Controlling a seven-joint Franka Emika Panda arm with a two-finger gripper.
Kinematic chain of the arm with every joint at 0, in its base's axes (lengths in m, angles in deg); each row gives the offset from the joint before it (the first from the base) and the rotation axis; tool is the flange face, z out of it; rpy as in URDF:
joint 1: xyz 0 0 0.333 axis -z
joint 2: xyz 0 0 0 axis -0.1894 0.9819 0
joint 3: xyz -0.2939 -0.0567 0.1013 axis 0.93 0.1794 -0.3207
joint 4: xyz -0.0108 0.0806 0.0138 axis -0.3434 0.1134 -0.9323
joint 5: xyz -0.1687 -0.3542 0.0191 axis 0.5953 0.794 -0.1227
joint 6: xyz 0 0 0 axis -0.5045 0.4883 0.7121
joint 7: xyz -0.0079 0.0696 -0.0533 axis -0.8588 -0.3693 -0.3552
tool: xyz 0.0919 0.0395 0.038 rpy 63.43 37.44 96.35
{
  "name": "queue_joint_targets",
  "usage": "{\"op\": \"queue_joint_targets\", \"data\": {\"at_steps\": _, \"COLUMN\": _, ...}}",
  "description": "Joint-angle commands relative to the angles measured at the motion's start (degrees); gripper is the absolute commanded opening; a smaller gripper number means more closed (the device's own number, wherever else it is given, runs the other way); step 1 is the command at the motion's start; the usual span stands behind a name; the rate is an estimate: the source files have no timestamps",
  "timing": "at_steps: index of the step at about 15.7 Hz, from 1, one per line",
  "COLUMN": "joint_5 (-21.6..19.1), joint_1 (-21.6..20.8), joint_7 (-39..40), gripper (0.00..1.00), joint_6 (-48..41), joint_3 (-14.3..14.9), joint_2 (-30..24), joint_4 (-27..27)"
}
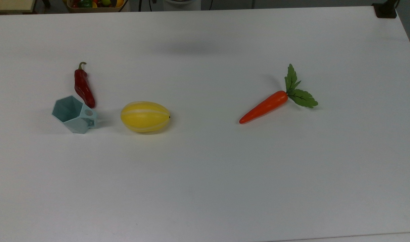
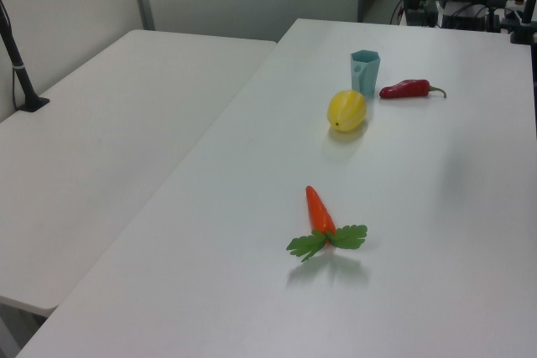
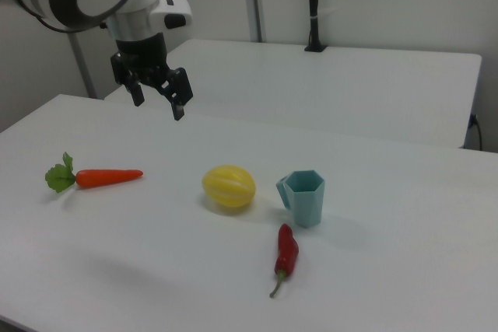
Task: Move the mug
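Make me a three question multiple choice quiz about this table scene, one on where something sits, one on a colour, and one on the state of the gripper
1. In the top view, what lies between the mug and the carrot?
A. the red chili
B. the yellow melon
C. nothing

2. What colour is the mug?
A. pale teal
B. orange
C. dark red

3. What is the gripper doing?
A. clamped on the mug
B. pressing on the carrot
C. hanging open above the table, holding nothing

Answers:
1 B, the yellow melon sits in the gap between them, while the red chili lies beside the mug.
2 A, its faceted sides read pale teal in all three views.
3 C, in the right view its fingers are spread, in the air, up and away from the white table.
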Motion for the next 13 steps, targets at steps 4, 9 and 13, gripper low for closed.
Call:
{"op": "queue_joint_targets", "data": {"at_steps": 4, "joint_5": 1.1, "joint_1": -0.3, "joint_7": -19.9, "gripper": 1.0, "joint_6": 1.4, "joint_3": 0.4, "joint_2": 1.9, "joint_4": 0.5}}
{"op": "queue_joint_targets", "data": {"at_steps": 9, "joint_5": 5.7, "joint_1": 1.0, "joint_7": -55.6, "gripper": 1.0, "joint_6": 9.8, "joint_3": 0.5, "joint_2": 4.9, "joint_4": -0.3}}
{"op": "queue_joint_targets", "data": {"at_steps": 13, "joint_5": 12.6, "joint_1": 1.0, "joint_7": -75.1, "gripper": 1.0, "joint_6": 15.7, "joint_3": 0.5, "joint_2": 9.3, "joint_4": -1.2}}
